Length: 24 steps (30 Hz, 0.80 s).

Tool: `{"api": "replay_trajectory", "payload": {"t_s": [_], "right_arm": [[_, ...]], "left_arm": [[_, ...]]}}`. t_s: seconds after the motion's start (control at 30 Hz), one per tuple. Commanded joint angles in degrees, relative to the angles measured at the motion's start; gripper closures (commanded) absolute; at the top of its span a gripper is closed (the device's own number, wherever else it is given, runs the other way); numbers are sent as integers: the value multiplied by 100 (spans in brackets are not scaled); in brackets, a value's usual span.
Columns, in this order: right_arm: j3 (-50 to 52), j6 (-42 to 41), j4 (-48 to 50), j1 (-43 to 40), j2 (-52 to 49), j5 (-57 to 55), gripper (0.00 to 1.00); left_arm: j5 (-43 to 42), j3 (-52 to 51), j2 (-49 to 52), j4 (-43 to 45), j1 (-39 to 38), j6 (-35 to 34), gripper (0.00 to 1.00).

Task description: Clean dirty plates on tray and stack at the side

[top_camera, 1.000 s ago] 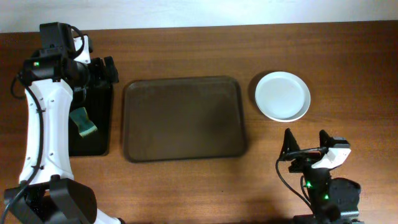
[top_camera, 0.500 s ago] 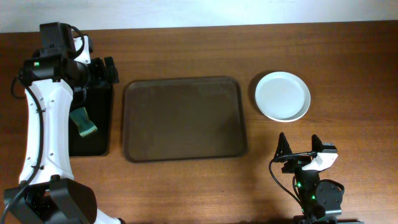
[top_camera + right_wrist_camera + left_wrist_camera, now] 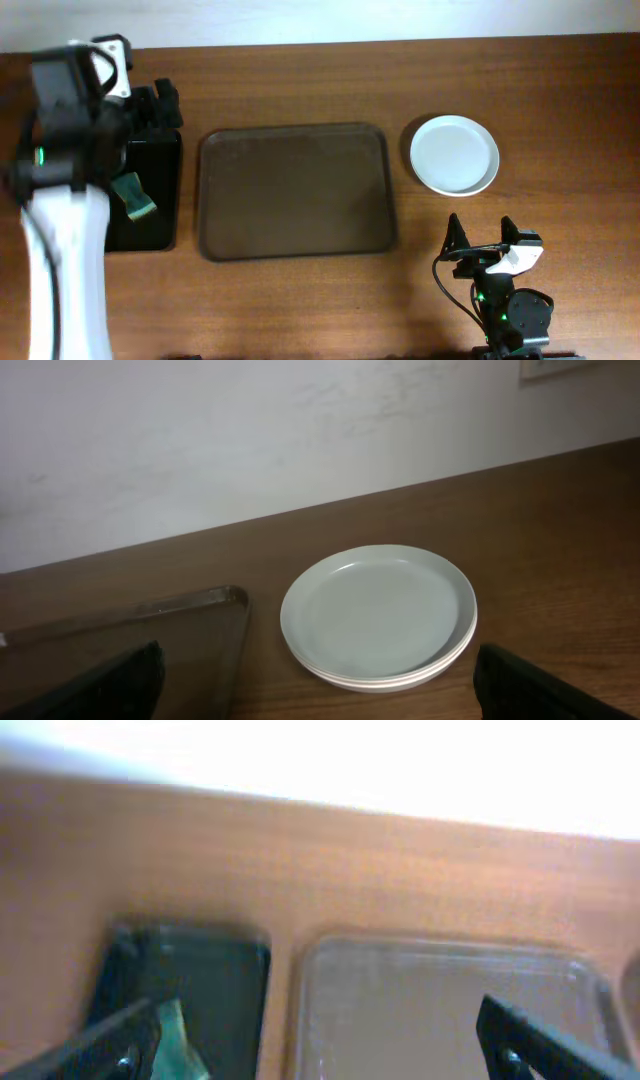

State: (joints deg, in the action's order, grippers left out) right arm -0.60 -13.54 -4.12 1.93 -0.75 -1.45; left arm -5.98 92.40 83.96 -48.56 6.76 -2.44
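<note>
The wooden table [image 3: 300, 80] is seen from overhead, with the brown tray [image 3: 293, 190] laid at its centre, long side running from 9 to 3 o'clock. The left arm [image 3: 60, 230] is shown blurred along the 9 o'clock edge of the frame. A narrower black tray [image 3: 160, 215] is set just beside the brown tray at its 9 o'clock side, the two apart by a thin strip of wood. The plates [image 3: 454, 154] are stacked off the tray, on the table at its 2 o'clock corner, close to the rim but not touching it; the top plate is seen white and unsmeared in the right wrist view [image 3: 378, 610], and their number cannot be told for certain. The right gripper [image 3: 482, 240] is held at the tray's 5 o'clock, fingers spread wide and nothing between them. The left gripper [image 3: 315, 1040] is likewise parted and unloaded, above the black tray's 12 o'clock end. A small green sponge [image 3: 134, 196] is seen lying in the black tray.
</note>
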Motion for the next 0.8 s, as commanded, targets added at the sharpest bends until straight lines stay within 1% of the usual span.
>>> {"api": "replay_trajectory", "payload": {"t_s": [0.0,0.1,0.17,0.2,0.27,0.33,0.4,0.5,0.53,0.6,0.77], "right_arm": [[28,-42,-44,31,50,-13,1],[28,-39,-44,31,50,-13,2],[28,-39,-44,31,50,-13,2],[28,-42,-44,31,50,-13,2],[28,-39,-44,31,50,-13,2],[28,-42,-44,31,50,-13,2],[28,-39,-44,31,50,-13,2],[28,-39,-44,31,50,-13,2],[28,-39,-44,31,50,-13,1],[28,-39,-44,31,50,-13,2],[28,-39,-44,31,50,-13,2]], "left_arm": [[-4,-1840,-1982,1032,-114,437,1],[-4,-4494,-3998,2719,-114,688,1],[-2,-5921,-4920,3777,-149,702,1],[48,-6848,-5528,4387,-273,732,1],[269,-7755,-6408,4660,-363,732,1],[433,-8268,-7084,4739,-391,737,1],[428,-8642,-7624,4798,-411,859,1],[426,-9101,-8356,4747,-411,857,1],[426,-9195,-8371,4745,-411,859,1],[472,-9193,-8371,4385,-411,988,1],[470,-9193,-8367,4395,-411,986,1]]}}
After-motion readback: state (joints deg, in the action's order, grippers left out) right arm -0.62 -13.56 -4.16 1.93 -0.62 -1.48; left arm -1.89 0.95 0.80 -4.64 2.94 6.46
